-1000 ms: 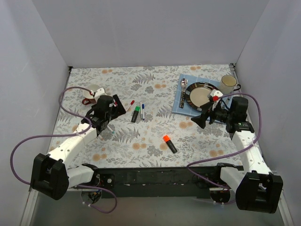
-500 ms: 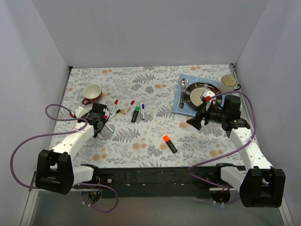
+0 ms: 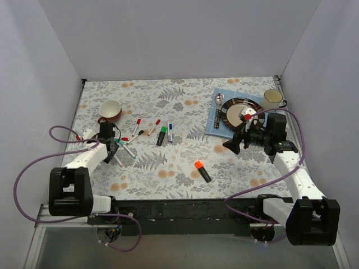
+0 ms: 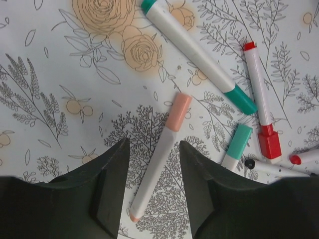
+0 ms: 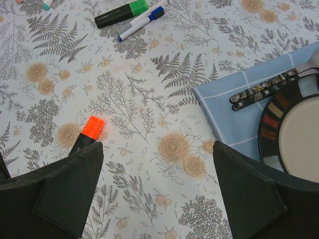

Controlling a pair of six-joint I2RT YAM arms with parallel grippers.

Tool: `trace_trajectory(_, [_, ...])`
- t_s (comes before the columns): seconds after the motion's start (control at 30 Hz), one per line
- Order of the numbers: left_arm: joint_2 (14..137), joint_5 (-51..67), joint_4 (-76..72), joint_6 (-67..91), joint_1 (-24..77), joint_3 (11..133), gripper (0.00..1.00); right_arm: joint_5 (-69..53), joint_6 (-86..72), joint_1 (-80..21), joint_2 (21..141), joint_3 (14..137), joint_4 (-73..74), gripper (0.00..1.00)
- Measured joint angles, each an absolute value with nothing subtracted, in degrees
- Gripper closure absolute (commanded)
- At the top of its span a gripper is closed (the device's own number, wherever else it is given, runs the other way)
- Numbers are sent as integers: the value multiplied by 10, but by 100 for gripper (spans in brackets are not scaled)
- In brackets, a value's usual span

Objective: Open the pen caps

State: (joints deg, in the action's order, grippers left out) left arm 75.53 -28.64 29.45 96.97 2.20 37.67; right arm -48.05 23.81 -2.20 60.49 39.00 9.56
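Note:
Several pens lie on the floral cloth. A white pen (image 4: 154,174) with a peach cap (image 4: 178,112) lies flat between the jaws of my left gripper (image 4: 152,149) (image 3: 113,150), which is open, with a gap on each side. Just beyond are a teal-capped pen (image 4: 199,55), a red-capped pen (image 4: 259,94) and another teal cap (image 4: 238,147). My right gripper (image 5: 157,149) (image 3: 231,145) hangs wide open over bare cloth, holding nothing. A black marker with an orange cap (image 5: 93,127) (image 3: 198,164) lies by its left finger. A green-capped marker (image 3: 161,135) and a blue-capped pen (image 3: 170,131) lie mid-table.
A patterned plate (image 3: 224,112) sits on a blue napkin (image 3: 212,126) at the back right, with a spoon (image 3: 218,100) and a knife (image 5: 264,89). A mug (image 3: 273,100) stands in the right corner, a red bowl (image 3: 110,109) at the left. White walls surround the table.
My left arm has drawn back to the left, down over the pens by the bowl, and its jaws have narrowed round the peach-capped pen. The right gripper edged slightly left, then held.

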Motion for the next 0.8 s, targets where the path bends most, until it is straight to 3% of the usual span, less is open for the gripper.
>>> trace_trajectory(0.27, [825,-234,258,908,-32,422,60,-479,238,-23,605,390,95,2])
trace_trajectory(0.47, [852,-211,248,879,-34,440,70,-477,238,-23,605,390,96,2])
trace_trajectory(0.77, [867,-206,253,863,-37,448,72,-472,240,-29,605,390,97,1])
trace_trajectory(0.8, [867,-205,253,863,-37,448,76,-472,240,-29,605,391,98,2])
